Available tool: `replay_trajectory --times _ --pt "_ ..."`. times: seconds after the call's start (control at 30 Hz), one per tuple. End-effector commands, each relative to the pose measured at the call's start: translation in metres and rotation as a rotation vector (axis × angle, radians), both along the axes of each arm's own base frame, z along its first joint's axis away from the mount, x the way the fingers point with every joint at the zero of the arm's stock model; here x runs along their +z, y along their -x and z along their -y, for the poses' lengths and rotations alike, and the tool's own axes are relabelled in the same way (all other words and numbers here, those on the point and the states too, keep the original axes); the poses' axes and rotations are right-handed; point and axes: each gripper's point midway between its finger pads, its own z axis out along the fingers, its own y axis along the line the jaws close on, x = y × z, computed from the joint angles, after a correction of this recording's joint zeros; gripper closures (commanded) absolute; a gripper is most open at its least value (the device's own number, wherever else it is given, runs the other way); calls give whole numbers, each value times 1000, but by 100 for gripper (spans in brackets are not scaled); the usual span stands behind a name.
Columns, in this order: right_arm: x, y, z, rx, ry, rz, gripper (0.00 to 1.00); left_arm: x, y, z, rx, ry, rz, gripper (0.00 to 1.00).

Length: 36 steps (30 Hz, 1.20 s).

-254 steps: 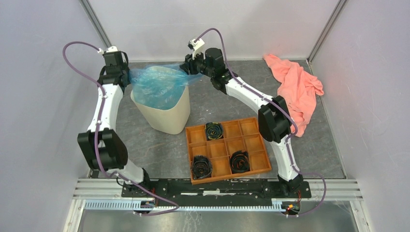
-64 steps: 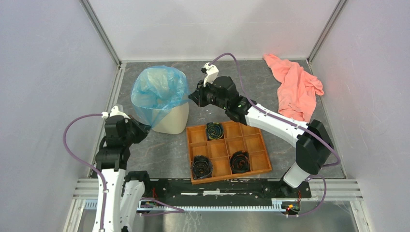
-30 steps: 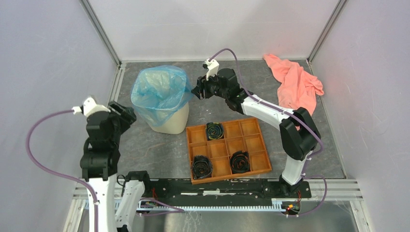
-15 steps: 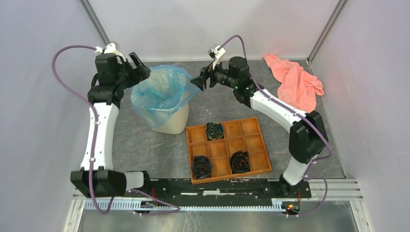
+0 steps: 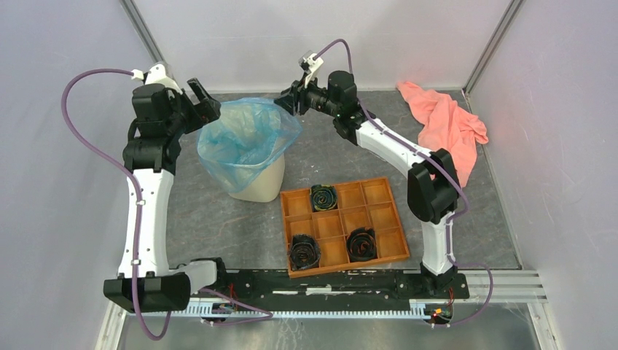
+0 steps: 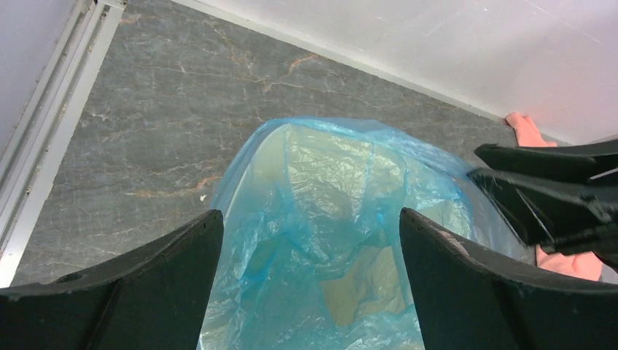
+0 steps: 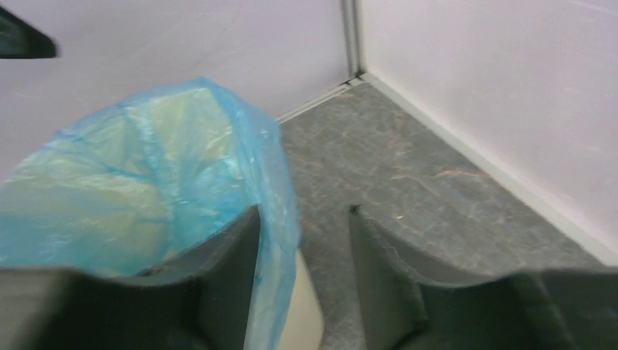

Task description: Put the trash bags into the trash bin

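The cream trash bin (image 5: pixel 256 184) stands upright left of centre, lined with the light-blue trash bag (image 5: pixel 244 142), whose mouth folds out over the rim. My left gripper (image 5: pixel 205 106) hovers at the bag's far-left edge. In the left wrist view it (image 6: pixel 310 219) is wide open above the bag (image 6: pixel 328 219), holding nothing. My right gripper (image 5: pixel 286 102) is at the bag's far-right edge. In the right wrist view its jaws (image 7: pixel 302 213) stand partly apart. The bag's film (image 7: pixel 146 160) hangs between them against the left finger (image 7: pixel 229 277), with the bin wall (image 7: pixel 310 310) below.
An orange compartment tray (image 5: pixel 342 226) lies near the bin's right side with three black rolls (image 5: pixel 322 197) in it. A salmon-pink cloth (image 5: pixel 444 135) is heaped at the far right. Enclosure walls stand close behind both grippers.
My left arm swung from the bin's near-left side up to the bag's far-left edge and opened wide. My right gripper moved onto the bag's far-right edge and its jaws are now closing.
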Motion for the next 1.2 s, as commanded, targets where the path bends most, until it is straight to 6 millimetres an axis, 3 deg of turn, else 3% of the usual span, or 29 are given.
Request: replay_trajectory --times 0.0,0.2,0.4,0.57,0.7,0.93,1.07,1.17 --pt "18 -30 7 -136 -79 -24 67 0 6 -1 -10 -27 19 4" --pt "-6 -45 3 -154 -116 -107 99 -24 7 -27 109 -111 -34 4" --pt "-24 -50 -5 -134 -132 -152 100 -26 -14 -34 143 -99 -40 4" --pt "-33 -50 -7 -123 -142 -172 100 -28 -48 -25 51 57 -38 5" --pt "-51 -46 -11 -101 -146 -215 100 -43 -58 -33 31 174 -33 5" --pt "-89 -32 -15 -50 -146 -299 100 -60 -44 -48 -19 411 39 8" --pt "-94 -28 -19 -24 -137 -310 99 -65 -28 -47 2 427 52 5" --pt "-83 -37 -17 -42 -86 -281 86 -67 -14 -49 30 402 41 3"
